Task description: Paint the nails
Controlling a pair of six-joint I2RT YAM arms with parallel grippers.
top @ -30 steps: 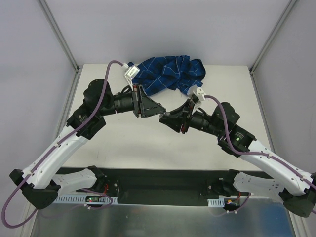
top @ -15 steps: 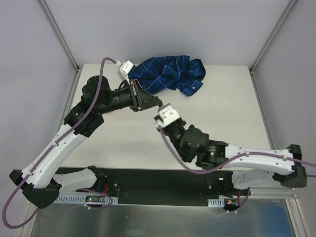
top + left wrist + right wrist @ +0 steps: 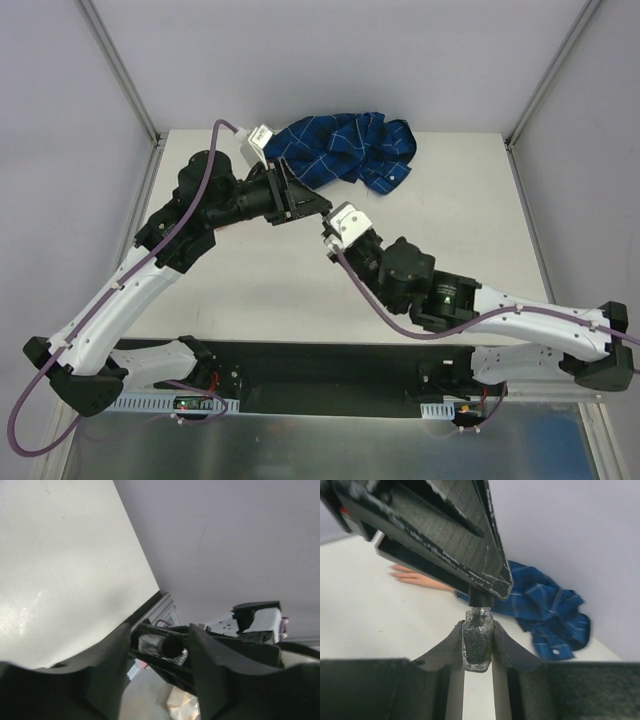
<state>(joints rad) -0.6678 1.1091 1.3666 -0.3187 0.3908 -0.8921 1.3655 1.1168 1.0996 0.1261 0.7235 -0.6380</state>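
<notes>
Holds the dark bottle clamped in the right gripper, its cap between the left gripper's open fingers. Shows the dummy hand only from the right wrist — far side, beside the blue sleeve; nails too small to discern.

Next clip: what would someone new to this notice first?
The two arms meet mid-table: the right gripper clamps a small clear glass bottle of dark glittery polish, and the left gripper is open around its dark cap. Behind them, near the far edge, lies the peach dummy hand with its crumpled blue white-checked sleeve, neither gripper touching it.
</notes>
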